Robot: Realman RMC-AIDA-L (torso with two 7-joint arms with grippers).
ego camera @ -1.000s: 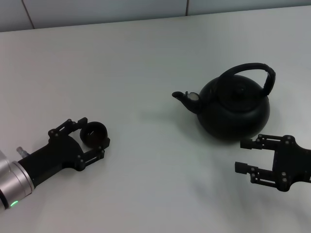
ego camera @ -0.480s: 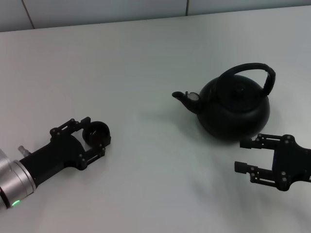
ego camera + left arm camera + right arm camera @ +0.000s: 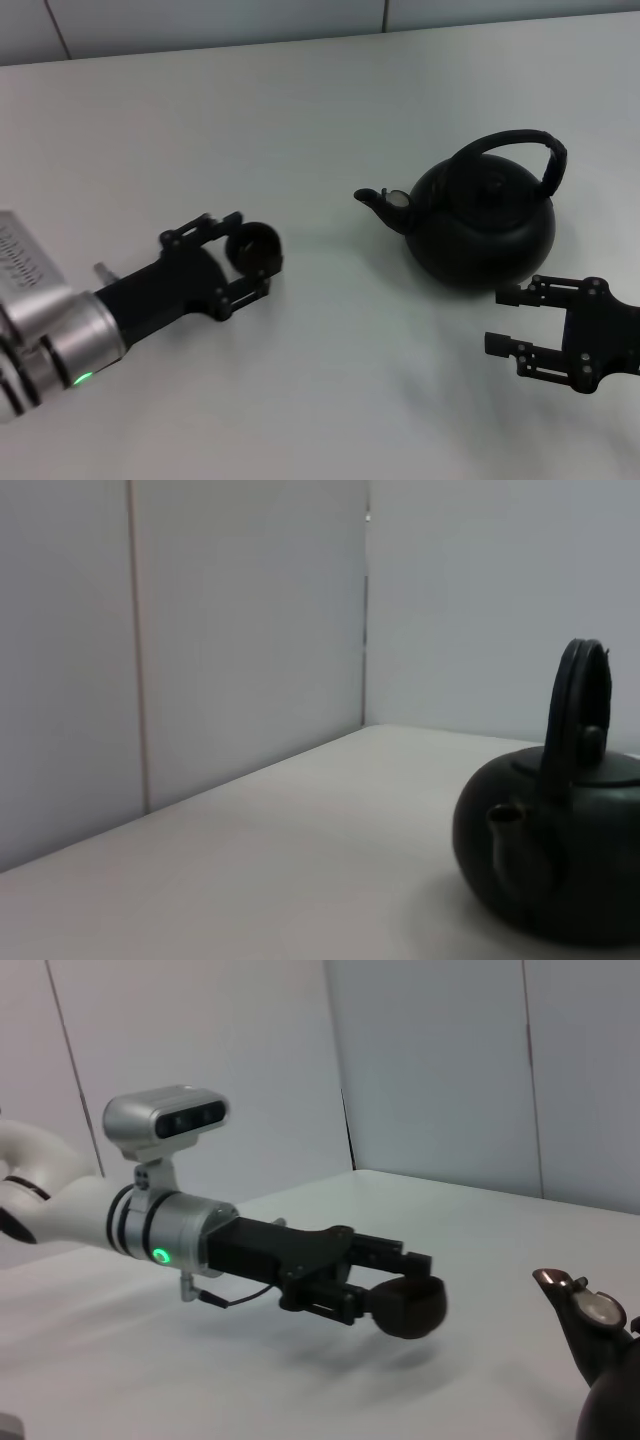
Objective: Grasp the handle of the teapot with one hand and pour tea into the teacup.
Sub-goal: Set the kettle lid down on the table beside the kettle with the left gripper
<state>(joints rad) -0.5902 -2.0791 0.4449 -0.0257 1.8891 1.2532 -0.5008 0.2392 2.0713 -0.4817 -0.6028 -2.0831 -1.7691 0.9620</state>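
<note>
The left gripper (image 3: 250, 262) was clamped around the teacup (image 3: 253, 248), apparently lifted just clear of the table (image 3: 300, 120), left of the teapot (image 3: 480, 218), whose spout (image 3: 372, 198) pointed toward it. The right gripper (image 3: 512, 320) sat with fingers spread wide and empty, just in front of the teapot, its handle (image 3: 515, 148) untouched.

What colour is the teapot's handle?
Black, like the teapot itself; the handle shows best in the head view.

Head camera looks down; both low wrist cameras share the teapot (image 3: 485, 222).
</note>
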